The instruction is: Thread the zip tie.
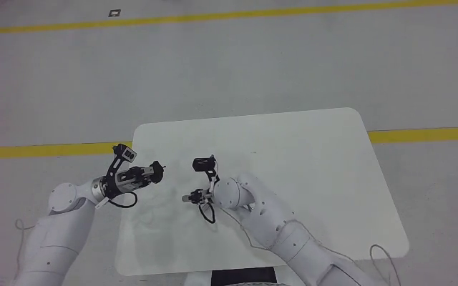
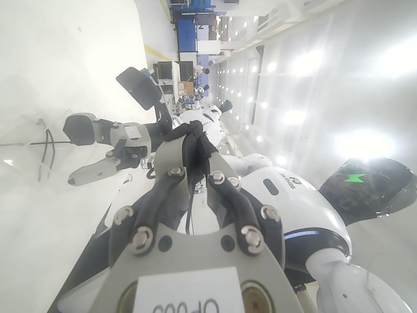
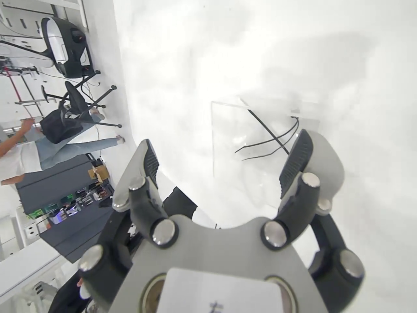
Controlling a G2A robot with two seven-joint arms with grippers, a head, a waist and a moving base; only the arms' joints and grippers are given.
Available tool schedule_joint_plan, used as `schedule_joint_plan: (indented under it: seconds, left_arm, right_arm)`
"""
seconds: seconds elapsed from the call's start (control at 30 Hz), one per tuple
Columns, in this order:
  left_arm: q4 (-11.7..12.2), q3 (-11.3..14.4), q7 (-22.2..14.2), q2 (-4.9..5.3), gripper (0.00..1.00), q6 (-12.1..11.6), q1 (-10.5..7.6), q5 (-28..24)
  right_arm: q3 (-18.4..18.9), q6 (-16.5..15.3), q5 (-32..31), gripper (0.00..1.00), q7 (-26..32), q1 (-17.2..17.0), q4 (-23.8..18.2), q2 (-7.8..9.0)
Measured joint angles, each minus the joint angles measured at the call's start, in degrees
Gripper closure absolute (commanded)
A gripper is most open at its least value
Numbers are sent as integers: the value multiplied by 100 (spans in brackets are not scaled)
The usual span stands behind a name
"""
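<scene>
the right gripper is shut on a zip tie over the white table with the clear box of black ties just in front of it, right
Not quite. The right gripper is open and empty; the right wrist view shows its fingers spread wide. The rest holds: it is over the white table with the clear box of black ties just in front of it.

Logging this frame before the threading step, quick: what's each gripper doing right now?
Left gripper: closed on a thin black strip, apparently the zip tie.
Right gripper: open, holding nothing.
</scene>
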Motion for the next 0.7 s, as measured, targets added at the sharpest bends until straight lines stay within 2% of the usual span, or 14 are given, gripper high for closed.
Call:
schedule_joint_plan:
  seconds: [0.13,0.23,0.4,0.5,0.53,0.7]
  left_arm:
    - [0,0,0,0,100,0,0,0]
    - [0,0,0,0,100,0,0,0]
    - [0,0,0,0,100,0,0,0]
    - [0,0,0,0,100,0,0,0]
    - [0,0,0,0,100,0,0,0]
    - [0,0,0,0,100,0,0,0]
  right_arm:
    - [439,0,-984,0,528,-437,-479,-247]
    - [601,0,-1354,0,820,-620,-772,-391]
    - [627,0,-1453,0,955,-618,-861,-400]
    - [580,0,-1456,9,964,-624,-863,-394]
    - [559,0,-1449,0,958,-620,-851,-394]
    - [526,0,-1327,0,874,-607,-832,-397]
